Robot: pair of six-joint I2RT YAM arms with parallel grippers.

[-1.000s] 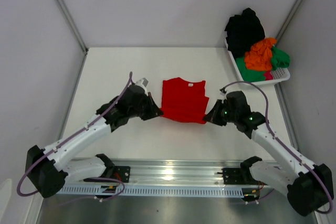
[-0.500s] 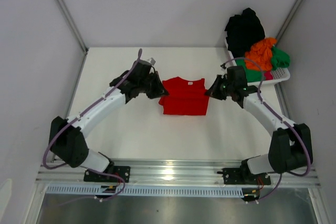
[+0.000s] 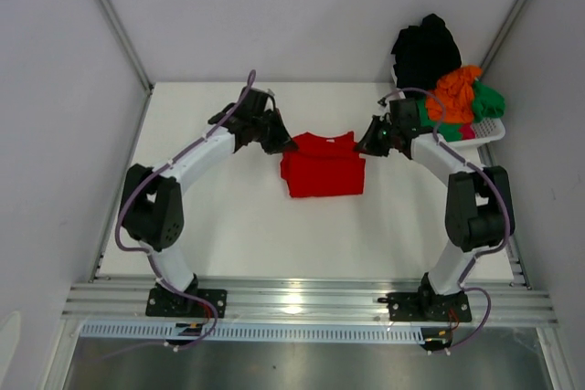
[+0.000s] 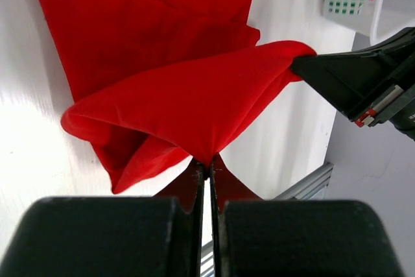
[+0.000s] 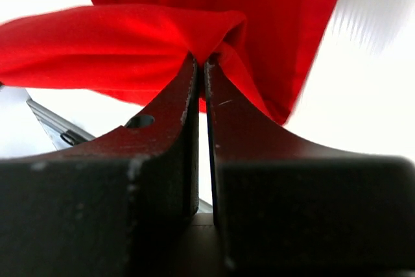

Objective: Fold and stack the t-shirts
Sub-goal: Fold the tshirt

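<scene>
Your left gripper (image 3: pixel 277 141) sits at the left shoulder of the red t-shirt (image 3: pixel 322 171), its fingers pinched tight on a corner of the red cloth. The wrist view shows that corner drawn up to a point between the closed tips, with a loose fold sagging off to the side. The shirt lies on the white table (image 3: pixel 210 226), about mid-way between your two arms and toward the far half. Its collar (image 3: pixel 321 138) points to the far edge, away from the arm bases. The body is doubled over on itself, so the red patch now runs slightly longer left to right than near to far. Your right gripper (image 3: pixel 369 142) is at the opposite shoulder, fingers likewise clamped together on a corner of the same shirt, the cloth stretched between the two grips. Further right, the white basket (image 3: pixel 492 131) holds the black shirt (image 3: pixel 425 52), orange shirt (image 3: pixel 454 93), green shirt (image 3: pixel 487 100) and a sliver of pink shirt (image 3: pixel 468 132).
</scene>
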